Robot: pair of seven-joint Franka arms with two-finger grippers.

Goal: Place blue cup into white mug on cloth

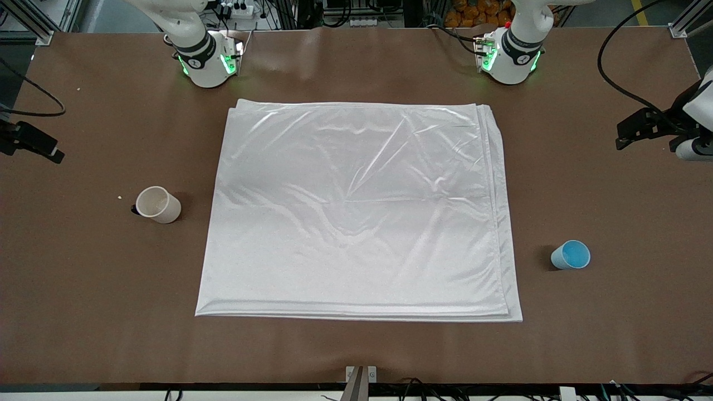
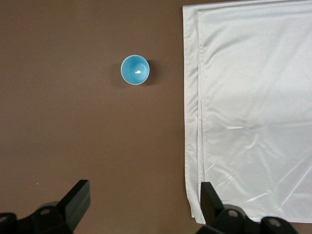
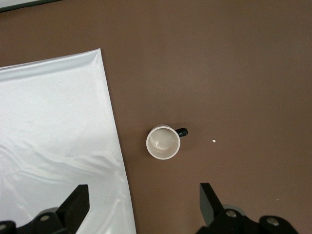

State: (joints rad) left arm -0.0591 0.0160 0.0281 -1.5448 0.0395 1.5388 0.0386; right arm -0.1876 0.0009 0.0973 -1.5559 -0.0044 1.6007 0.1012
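The blue cup [image 1: 570, 255] [image 2: 135, 69] stands upright on the brown table at the left arm's end, beside the cloth [image 1: 356, 211] [image 2: 253, 97] [image 3: 53, 126]. At the right arm's end the white mug [image 1: 159, 205] [image 3: 163, 142] stands upright beside the cloth, its black handle pointing away from it. The cloth lies flat in the middle with nothing on it. My left gripper [image 2: 145, 195] hangs open and empty high over the table by the cloth's edge, well apart from the cup. My right gripper [image 3: 144, 195] is open and empty, high over the cloth's edge near the mug.
The two arm bases [image 1: 206, 61] [image 1: 509, 55] stand along the table's edge farthest from the front camera. A small white crumb [image 1: 119, 196] [image 3: 214, 142] lies by the mug. A black cable [image 1: 610, 72] loops over the table at the left arm's end.
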